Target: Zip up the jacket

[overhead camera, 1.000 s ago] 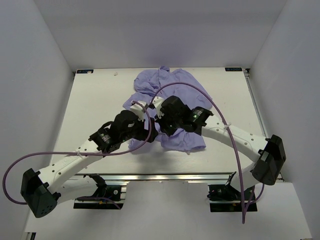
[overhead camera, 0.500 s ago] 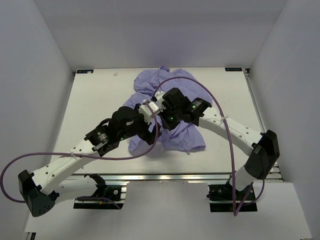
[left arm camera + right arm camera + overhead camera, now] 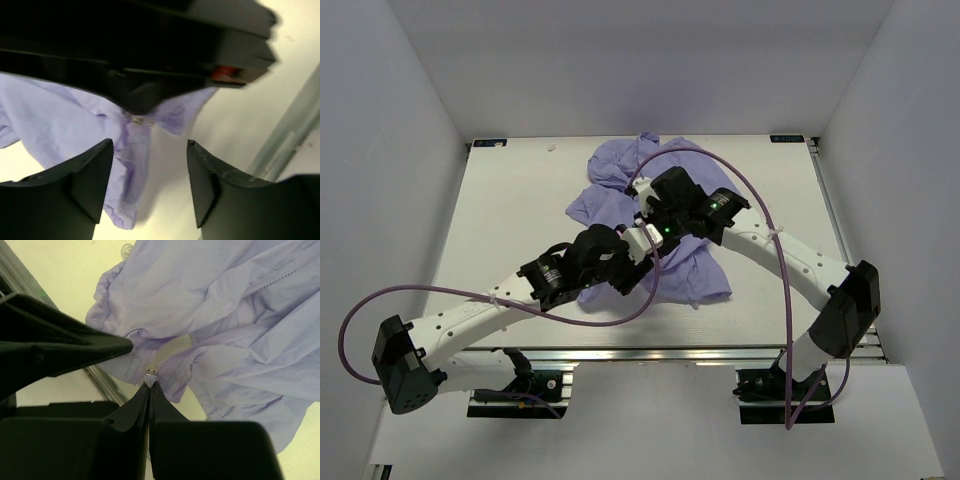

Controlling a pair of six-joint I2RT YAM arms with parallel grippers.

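Overhead, right gripper (image 3: 149, 385) pinches jacket (image 3: 210, 300) — left gripper (image 3: 150, 155) agape.

Crumpled lavender thin-fabric jacket (image 3: 620, 165) on the white table (image 3: 510, 210), far centre.
Both grippers meet above its middle: the right gripper (image 3: 150, 386) just behind the left gripper (image 3: 150, 152), pinching the small metal zipper pull (image 3: 150, 372).

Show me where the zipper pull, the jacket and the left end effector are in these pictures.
zipper pull (image 3: 150, 373): right wrist view, on the small metal tab.
jacket (image 3: 200, 295): right wrist view, on a broad lavender fabric panel.
left end effector (image 3: 149, 147): left wrist view, midway between its open fingertips.
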